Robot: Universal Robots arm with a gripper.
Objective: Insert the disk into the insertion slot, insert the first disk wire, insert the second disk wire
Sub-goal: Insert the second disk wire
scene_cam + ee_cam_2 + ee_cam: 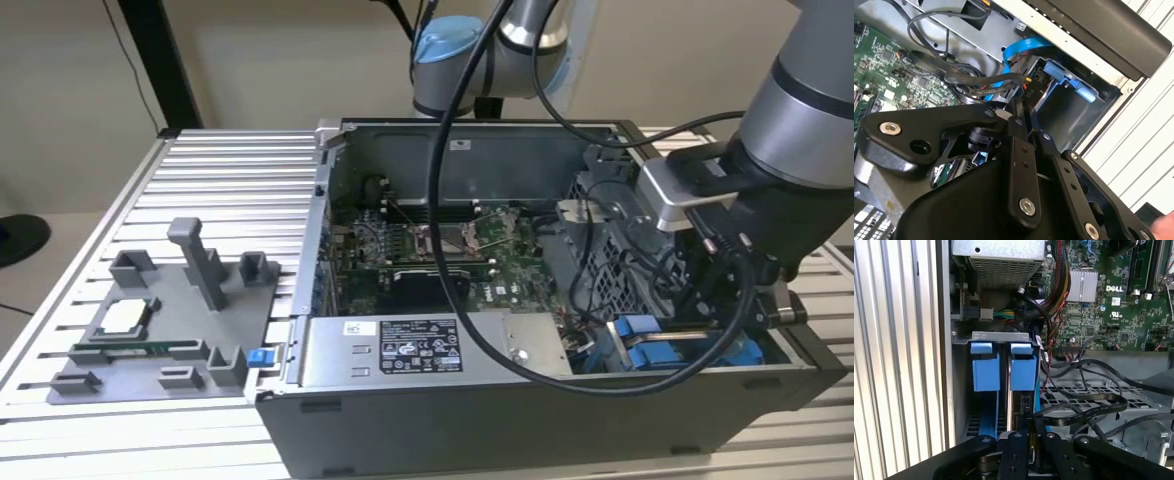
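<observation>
We find the arm bent down over the open computer case (534, 400), its gripper (1026, 440) lowered into the drive bay (966, 405) at the corner on the exterior view's right. The fingers (1016, 455) are drawn close together; whether they clamp the black cable (1079, 410) we cannot tell. The disk (1024, 372) sits in the bay, blue carrier tabs showing.

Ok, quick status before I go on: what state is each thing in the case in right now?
disk: seated in its bay, blue carrier tabs facing out.
insertion slot: filled by blue carriers.
gripper: low over the bay beside the disk, fingers close together.
black flat cable: its end at the gripper's fingertips, by the disk.
computer case: side open, board exposed.
grey fixture tray: on the table beside the case.
</observation>
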